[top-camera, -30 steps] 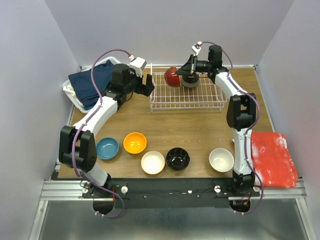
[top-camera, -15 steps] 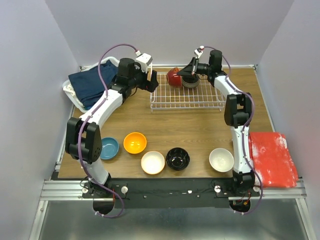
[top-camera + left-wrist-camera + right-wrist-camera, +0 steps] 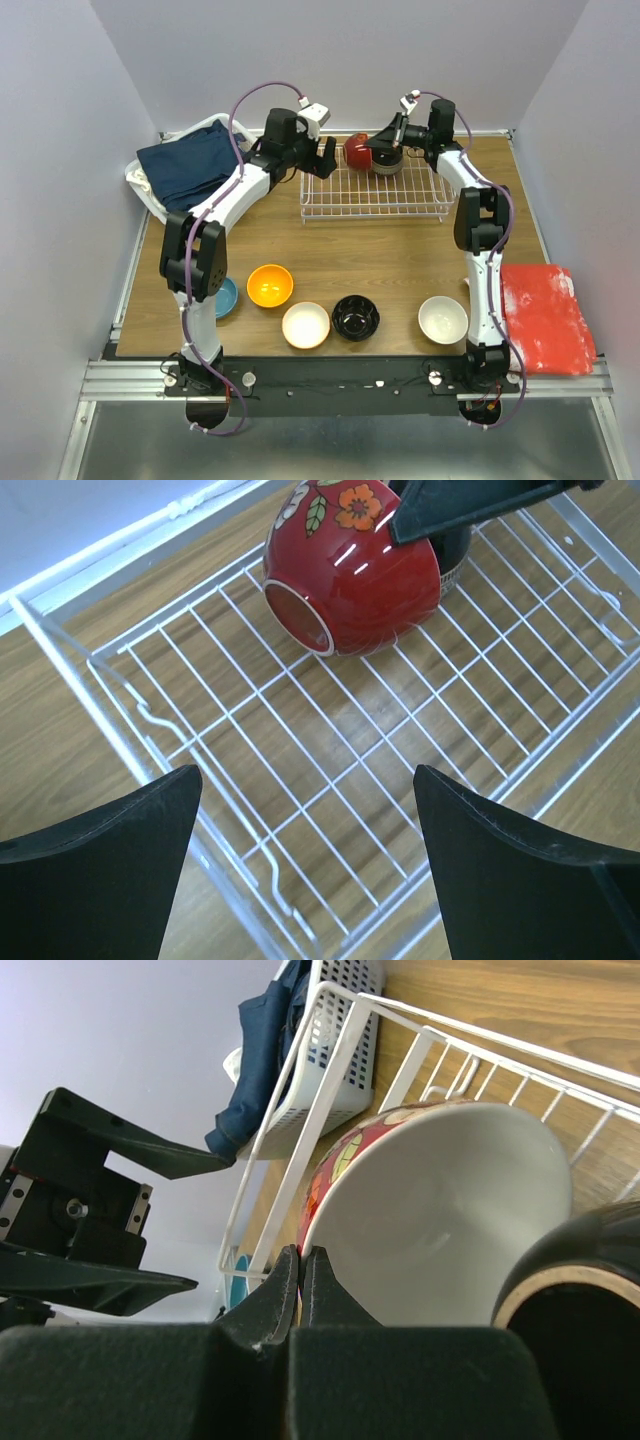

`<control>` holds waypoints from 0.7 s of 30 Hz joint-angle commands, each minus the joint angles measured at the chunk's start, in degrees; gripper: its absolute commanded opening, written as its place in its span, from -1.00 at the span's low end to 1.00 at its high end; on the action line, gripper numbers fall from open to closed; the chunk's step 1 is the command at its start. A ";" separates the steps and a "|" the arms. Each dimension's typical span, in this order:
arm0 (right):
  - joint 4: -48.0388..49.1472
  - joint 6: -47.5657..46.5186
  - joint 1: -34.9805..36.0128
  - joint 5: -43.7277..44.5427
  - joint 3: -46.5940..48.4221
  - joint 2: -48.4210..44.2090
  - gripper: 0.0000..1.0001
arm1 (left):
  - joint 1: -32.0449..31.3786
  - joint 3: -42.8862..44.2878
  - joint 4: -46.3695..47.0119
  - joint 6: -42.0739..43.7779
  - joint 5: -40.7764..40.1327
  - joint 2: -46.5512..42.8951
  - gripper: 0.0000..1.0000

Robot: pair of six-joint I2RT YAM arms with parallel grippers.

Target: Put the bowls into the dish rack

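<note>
7 bowls are counted. 5 are set on the table (image 3: pixel 350 250): blue bowl (image 3: pixel 225 298), orange bowl (image 3: pixel 270 285), cream bowl (image 3: pixel 306 325), black bowl (image 3: pixel 355 318), white bowl (image 3: pixel 443 320). 2 lie in the 1 dish rack (image 3: pixel 375 195): a red bowl (image 3: pixel 358 152), tipped on its side, and a dark bowl (image 3: pixel 386 166) just beside it. The red bowl's rim is pinched by the right gripper (image 3: pixel 301 1252), that arm extended to the rack's far edge. The left gripper (image 3: pixel 305 780) is held spread wide above the rack's left end, with nothing gripped.
</note>
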 commanded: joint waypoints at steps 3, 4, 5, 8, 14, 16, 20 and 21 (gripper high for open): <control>-1.61 -3.33 -1.52 -0.05 -0.10 -1.83 -0.92 | -1.38 9.59 -1.31 0.88 -2.18 7.38 0.83; -1.96 -3.42 -1.78 -0.05 -0.19 -1.83 -0.92 | -1.47 11.96 -1.49 0.88 -2.35 9.39 0.82; -2.05 -3.59 -1.78 0.04 -0.28 -1.75 -0.90 | -1.82 13.11 -1.58 0.97 -2.53 10.28 0.81; -2.40 -4.12 -2.22 -0.05 -0.28 -1.57 -0.90 | -2.34 18.29 -2.63 2.54 -3.93 14.32 0.76; -4.77 -5.87 -3.71 0.21 -0.37 -2.01 -0.91 | -2.96 26.21 -3.34 2.29 -5.69 20.39 0.29; -5.82 -6.32 -4.24 0.21 -0.45 -2.36 -0.91 | -3.22 28.31 -3.60 2.99 -5.43 22.06 0.01; -6.44 -7.11 -4.94 0.12 -1.59 -2.97 -0.93 | -3.49 30.17 -3.42 3.17 -5.07 23.82 -0.83; -6.62 -7.20 -5.12 0.12 -1.77 -3.06 -0.93 | -3.58 30.17 -2.81 3.08 -5.60 24.00 -0.95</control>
